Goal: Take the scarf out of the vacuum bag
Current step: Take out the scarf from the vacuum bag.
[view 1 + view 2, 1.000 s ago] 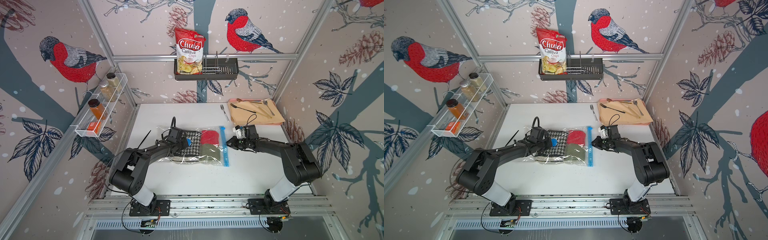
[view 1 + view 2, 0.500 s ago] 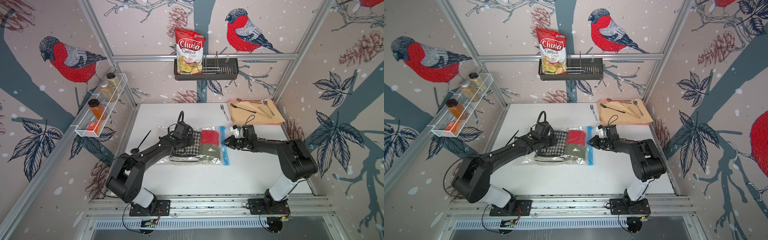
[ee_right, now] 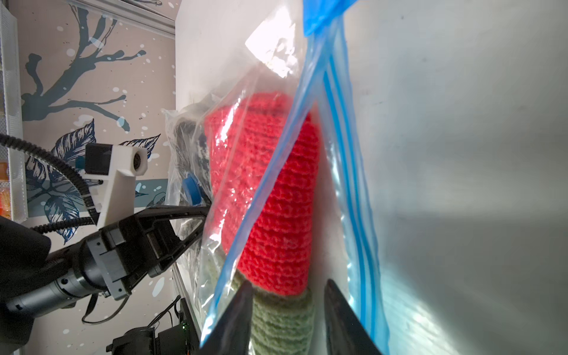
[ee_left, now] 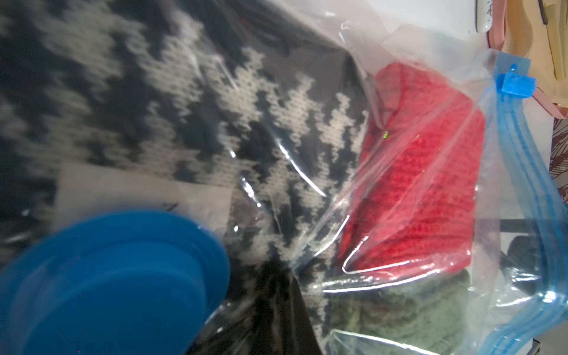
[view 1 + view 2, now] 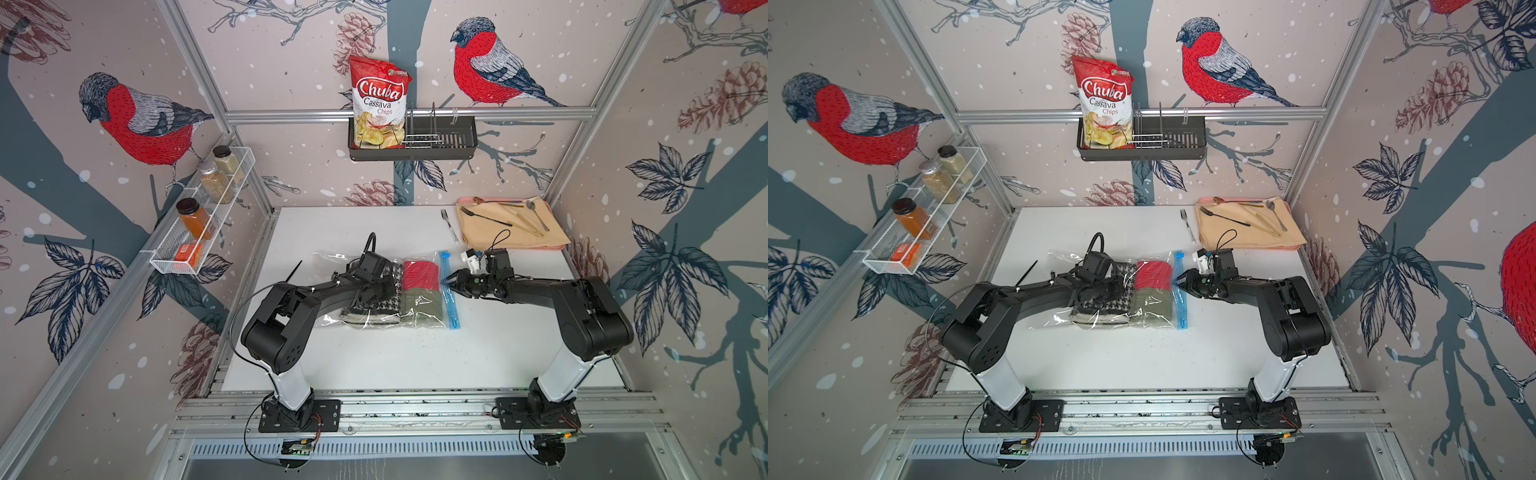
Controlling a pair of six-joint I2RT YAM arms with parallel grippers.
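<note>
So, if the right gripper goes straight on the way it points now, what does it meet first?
Most likely the red knit piece in the clear plastic vacuum bag, just ahead of the right gripper; the bag's film may come first, depth is unclear.

The vacuum bag (image 5: 330, 321) (image 5: 1059, 321) is clear rectangular plastic. It lies flat on the white surface (image 5: 395, 361) at centre frame in both top views. A light-blue zip strip (image 5: 453, 299) runs along its right edge, and a round blue valve cap (image 4: 107, 276) sits on top. The scarf (image 5: 376, 308) (image 4: 246, 101), black-and-white houndstooth and folded flat, lies inside the bag's left half.
</note>
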